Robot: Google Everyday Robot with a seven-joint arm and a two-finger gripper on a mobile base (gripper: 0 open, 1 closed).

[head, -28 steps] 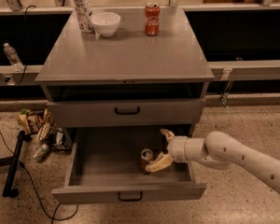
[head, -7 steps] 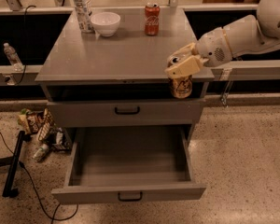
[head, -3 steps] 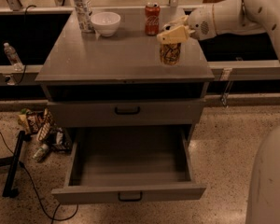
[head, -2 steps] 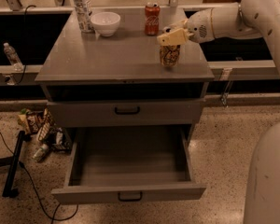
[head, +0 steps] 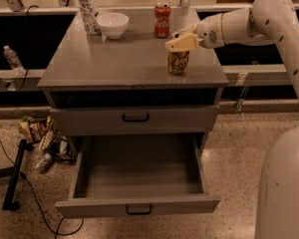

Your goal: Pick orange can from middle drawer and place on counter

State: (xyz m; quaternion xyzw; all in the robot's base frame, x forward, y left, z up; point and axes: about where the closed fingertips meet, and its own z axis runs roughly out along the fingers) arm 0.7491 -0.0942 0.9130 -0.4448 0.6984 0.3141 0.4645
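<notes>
The orange can (head: 178, 62) stands upright on the counter (head: 124, 59), near its right front corner. My gripper (head: 181, 40) reaches in from the right and is opening around the can's top, which its fingers hide. The middle drawer (head: 139, 205) is pulled open below, and nothing shows inside it.
A red cola can (head: 162, 20), a white bowl (head: 112, 24) and a clear water bottle (head: 88, 9) stand along the counter's back. The drawer front above (head: 134, 118) is closed. Wrappers and a bottle (head: 42, 138) lie on the floor at left beside a black stand.
The gripper lifted the orange can out of the open drawer, carried it up over the counter's right side, and lowered it onto the counter top.
</notes>
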